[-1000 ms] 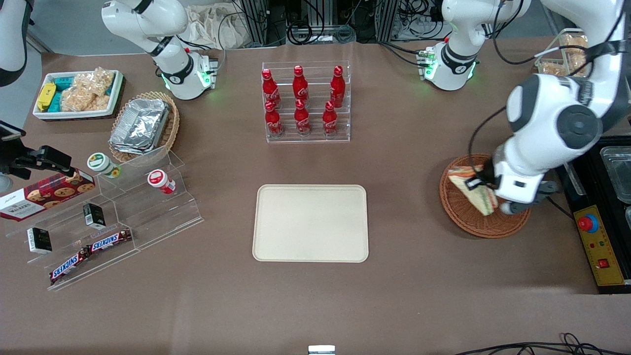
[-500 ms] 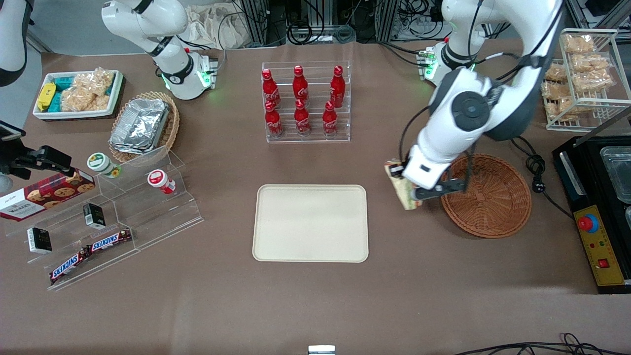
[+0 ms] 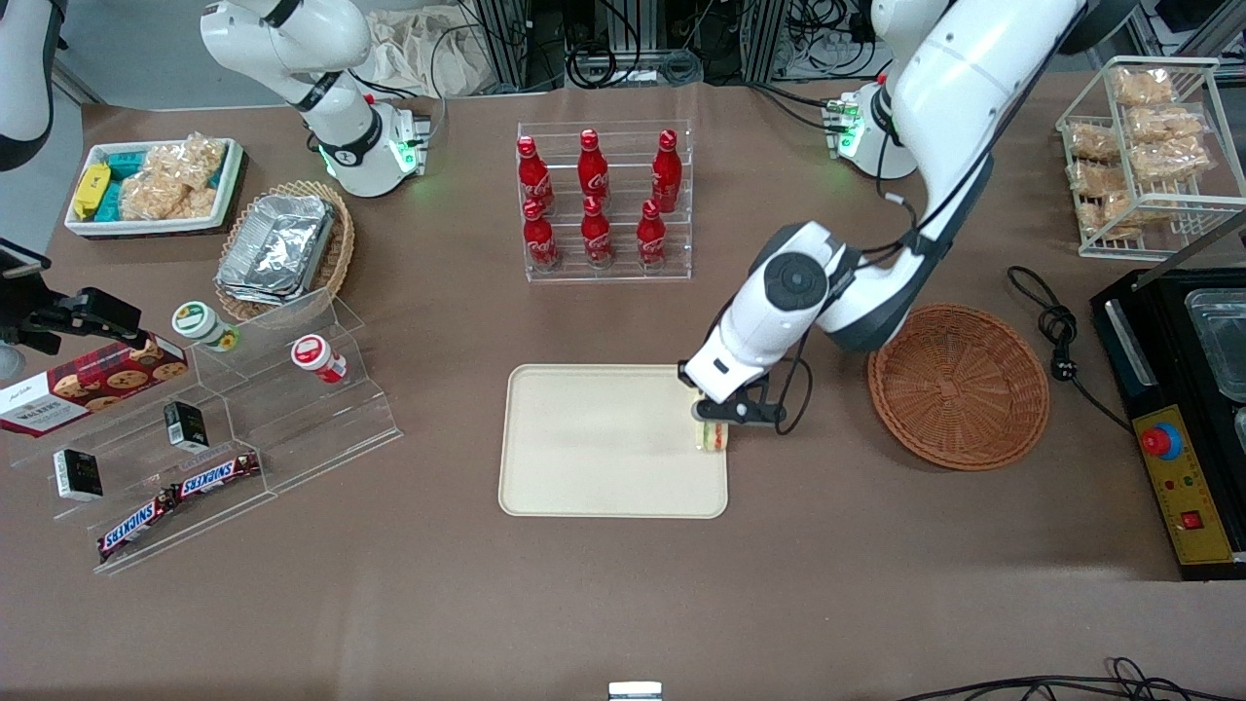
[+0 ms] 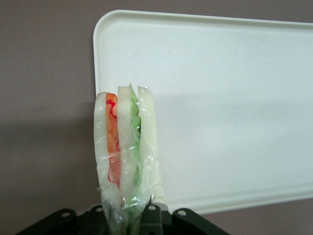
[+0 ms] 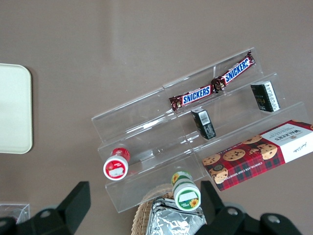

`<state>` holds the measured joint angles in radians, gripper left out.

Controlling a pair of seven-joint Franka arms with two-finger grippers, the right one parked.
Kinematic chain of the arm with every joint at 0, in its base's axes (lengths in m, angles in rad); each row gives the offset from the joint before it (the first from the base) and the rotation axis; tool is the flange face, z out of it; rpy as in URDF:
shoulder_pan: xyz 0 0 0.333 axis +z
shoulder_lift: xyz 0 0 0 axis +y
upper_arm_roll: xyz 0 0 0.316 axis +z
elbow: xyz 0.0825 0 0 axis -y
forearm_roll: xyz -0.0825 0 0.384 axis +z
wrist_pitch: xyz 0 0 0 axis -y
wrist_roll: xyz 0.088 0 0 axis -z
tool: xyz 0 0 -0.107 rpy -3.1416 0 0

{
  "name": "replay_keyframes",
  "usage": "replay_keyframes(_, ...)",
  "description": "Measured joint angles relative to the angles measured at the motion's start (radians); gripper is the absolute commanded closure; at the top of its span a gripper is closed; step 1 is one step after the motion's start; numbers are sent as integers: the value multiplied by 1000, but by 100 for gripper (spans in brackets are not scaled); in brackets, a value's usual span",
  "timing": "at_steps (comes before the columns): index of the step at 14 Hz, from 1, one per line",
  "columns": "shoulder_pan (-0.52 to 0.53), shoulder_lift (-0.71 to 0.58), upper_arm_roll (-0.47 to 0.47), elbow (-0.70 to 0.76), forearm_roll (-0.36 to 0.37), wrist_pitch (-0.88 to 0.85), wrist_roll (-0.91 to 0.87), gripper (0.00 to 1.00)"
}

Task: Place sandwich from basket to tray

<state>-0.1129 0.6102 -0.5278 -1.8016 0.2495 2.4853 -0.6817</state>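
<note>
Sandwich (image 4: pixel 124 152) hangs pinched in my hand (image 3: pixel 718 421), just above the tray (image 3: pixel 594 458) edge nearest the basket (image 3: pixel 959 387), which sits beside it on the surface (image 3: pixel 623 604).

Sandwich (image 4: pixel 124 152) in glossy clear plastic wrap, held by gripper (image 3: pixel 715 421) above matt smooth tray (image 3: pixel 594 438); basket (image 3: pixel 959 386) rough woven wicker; bench (image 3: pixel 623 604) matt brown.

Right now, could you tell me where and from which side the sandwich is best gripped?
As the gripper holds it now over the tray edge: across the flat bread faces of the sandwich, at one end, layers running between the fingers. Squeezing the faces keeps the filling stacked.
</note>
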Motion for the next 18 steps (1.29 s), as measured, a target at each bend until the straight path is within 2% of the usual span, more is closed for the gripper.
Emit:
replay_keyframes(1,-2,39,0,29,23,0,1,82)
replay_keyframes(2,-3,67,-1,50,35,0,1,47)
replay_keyframes(3,-3,82,-2,64,38,0,-3,3)
replay_keyframes(10,1,73,-3,118,68,-1,-103,1)
replay_keyframes(12,3,16,3,137,68,-39,-161,1)
replay_keyframes(14,7,-85,25,148,64,-169,-183,1)
replay_keyframes(16,63,-188,30,149,39,-274,-177,1)
replay_keyframes(18,144,-275,22,150,-52,-379,-80,1)
